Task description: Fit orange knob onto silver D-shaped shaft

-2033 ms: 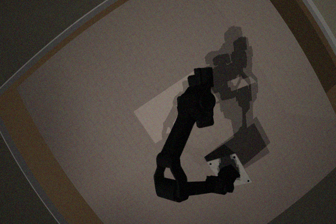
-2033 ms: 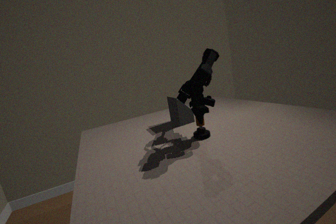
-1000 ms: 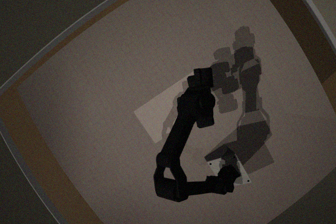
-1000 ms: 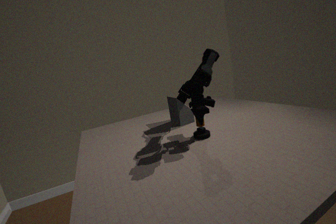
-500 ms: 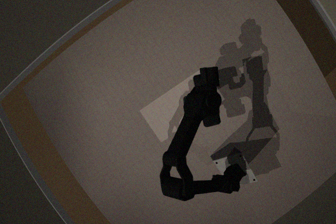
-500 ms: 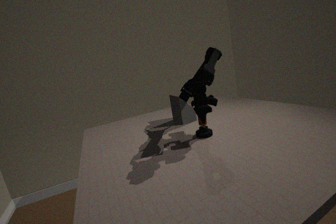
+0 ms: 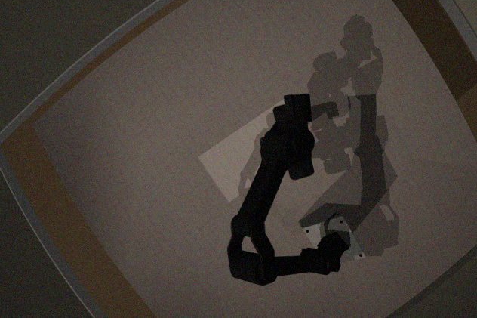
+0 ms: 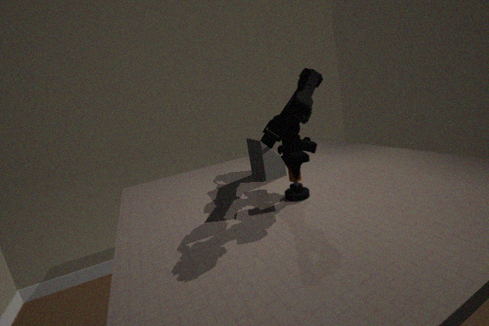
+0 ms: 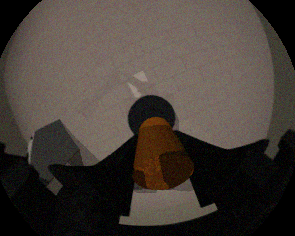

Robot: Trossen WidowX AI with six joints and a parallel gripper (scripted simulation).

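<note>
One black arm (image 7: 253, 199) (image 8: 299, 104) stood over one pale table top (image 7: 161, 133) (image 8: 379, 235) (image 9: 140, 40), and its one gripper (image 8: 295, 169) (image 9: 155, 135) was clamped on one orange knob (image 8: 292, 176) (image 9: 160, 145). Two dark fingers showed in the wrist view, one on each side of the knob, with the knob's body between them. The knob was upright in the exterior view, directly above one round dark pedestal (image 8: 296, 193) (image 9: 151, 107). A short stretch of one silver shaft (image 8: 295, 183) showed between the knob's lower end and the pedestal, so the knob was not down on the pedestal. Whether the shaft's tip was inside the hole, and whether the two flat sides lined up, could not be told. One grey angular block (image 8: 265, 162) (image 9: 55, 147) stood on the table, apart from the pedestal. From the top, one light base plate (image 7: 356, 251) lay at the arm's foot, with three dark dots visible on it, and one paler four-sided patch (image 7: 221, 160) showed on the table partly behind the arm. The arm hid the knob and the pedestal there.
</note>
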